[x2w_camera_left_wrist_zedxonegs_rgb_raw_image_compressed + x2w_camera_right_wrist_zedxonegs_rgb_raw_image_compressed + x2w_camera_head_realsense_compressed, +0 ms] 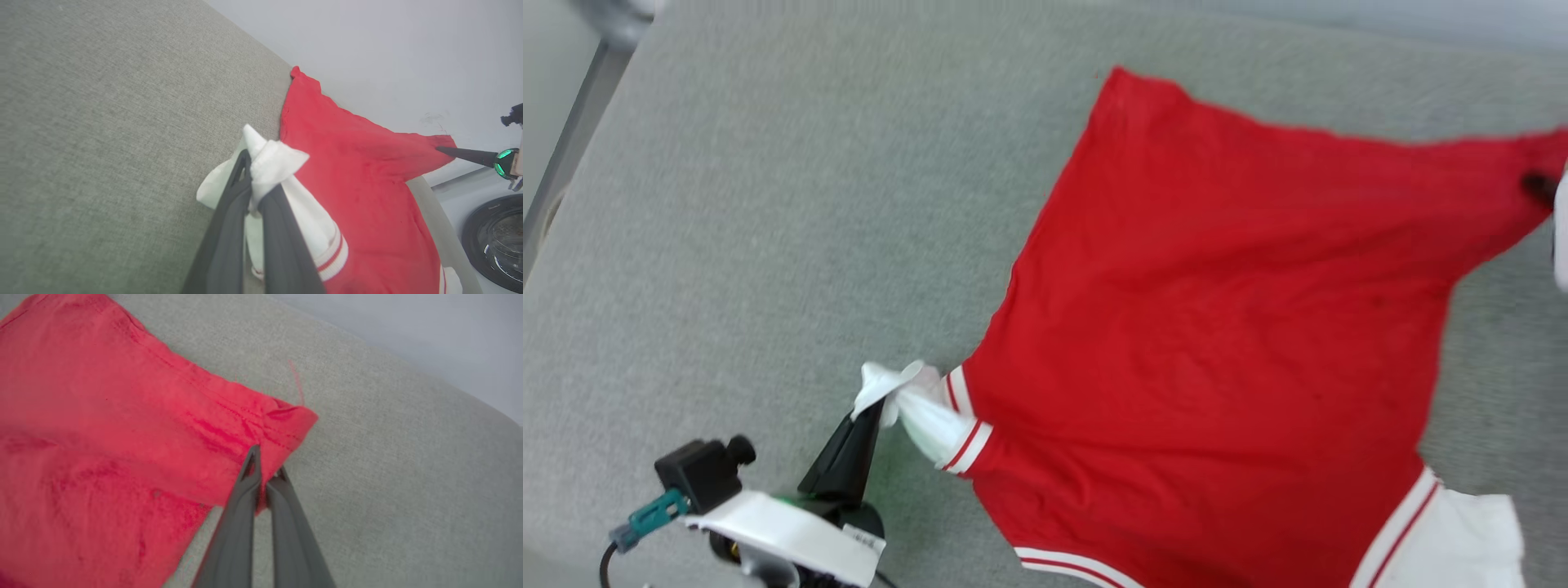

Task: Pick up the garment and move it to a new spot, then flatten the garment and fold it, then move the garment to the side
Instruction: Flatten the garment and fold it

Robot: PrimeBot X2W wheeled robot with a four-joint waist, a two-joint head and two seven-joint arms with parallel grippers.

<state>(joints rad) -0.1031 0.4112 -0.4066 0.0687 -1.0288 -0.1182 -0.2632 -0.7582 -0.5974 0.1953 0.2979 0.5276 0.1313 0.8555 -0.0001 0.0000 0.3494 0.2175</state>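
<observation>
Red garment [1217, 310] lies taut, diamond-shaped, on coarse grey woven surface [768, 204].

Long dark tapered fingers [845, 461] are borne by the left end effector [876, 412]; a white wrist shell [784, 535], black camera block [704, 472], teal connector [654, 513] and cable [604, 565] are seen behind.

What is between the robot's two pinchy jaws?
The red jersey-style T-shirt with white sleeves, plain side up, spread over the grey fabric surface. The left jaws pinch a white sleeve, the right jaws a red corner. The head view shows it.
</observation>
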